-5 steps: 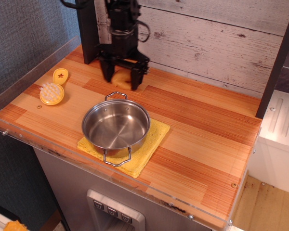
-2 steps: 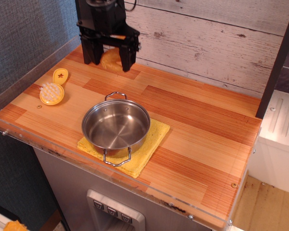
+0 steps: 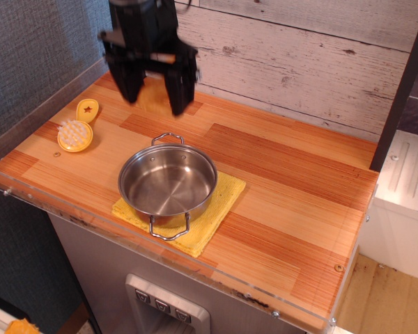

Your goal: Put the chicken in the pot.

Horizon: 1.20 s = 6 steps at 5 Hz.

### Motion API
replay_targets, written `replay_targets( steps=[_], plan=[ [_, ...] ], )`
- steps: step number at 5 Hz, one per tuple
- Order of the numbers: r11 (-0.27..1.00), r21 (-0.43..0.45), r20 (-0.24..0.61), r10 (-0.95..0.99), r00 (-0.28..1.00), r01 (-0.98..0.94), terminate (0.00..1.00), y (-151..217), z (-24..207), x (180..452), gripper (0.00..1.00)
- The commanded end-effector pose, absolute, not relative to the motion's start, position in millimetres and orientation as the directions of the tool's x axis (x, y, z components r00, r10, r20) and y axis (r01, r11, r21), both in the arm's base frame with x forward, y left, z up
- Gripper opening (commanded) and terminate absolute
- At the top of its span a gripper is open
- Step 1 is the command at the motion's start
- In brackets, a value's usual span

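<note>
Observation view, one item of note. My black claw [image 3: 153, 96] hangs blurred over the far left of the wooden desk [image 3: 292, 181], fingers apart, with the golden-brown toy fried chicken piece [image 3: 153, 94] between them; I cannot tell whether it is gripped. The shallow round stainless-steel pot [image 3: 168, 184] lies nearer the camera, slightly right, empty, on a square yellow cloth [image 3: 219, 205].

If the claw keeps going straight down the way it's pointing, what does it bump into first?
Probably the chicken, the golden-brown piece lying between the open claw's two fingers. Below that is just the wooden table. The picture is blurry there, so depth is hard to judge.
</note>
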<state>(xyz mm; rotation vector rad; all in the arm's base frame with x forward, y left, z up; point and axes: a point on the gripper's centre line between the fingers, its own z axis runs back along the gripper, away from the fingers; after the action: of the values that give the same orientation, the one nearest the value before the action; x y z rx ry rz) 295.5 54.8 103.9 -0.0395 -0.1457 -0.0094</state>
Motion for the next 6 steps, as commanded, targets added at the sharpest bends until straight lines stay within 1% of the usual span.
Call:
replay_targets(
  steps=[1,2,3,4,6],
  plan=[
    [0.997,0.004,0.081,-0.077,0.994,0.077,0.0,34,77,263,0.0],
    [0.995,0.022,0.037,-0.099,0.994,0.099,0.0,27,59,256,0.0],
    [0.993,0.047,0.006,-0.106,0.994,0.105,0.0,26,46,251,0.0],
    [0.992,0.066,0.002,-0.103,0.995,0.103,0.0,30,46,252,1.0],
    [0.994,0.065,0.043,-0.086,0.995,0.084,0.0,38,64,254,1.0]
  ],
)
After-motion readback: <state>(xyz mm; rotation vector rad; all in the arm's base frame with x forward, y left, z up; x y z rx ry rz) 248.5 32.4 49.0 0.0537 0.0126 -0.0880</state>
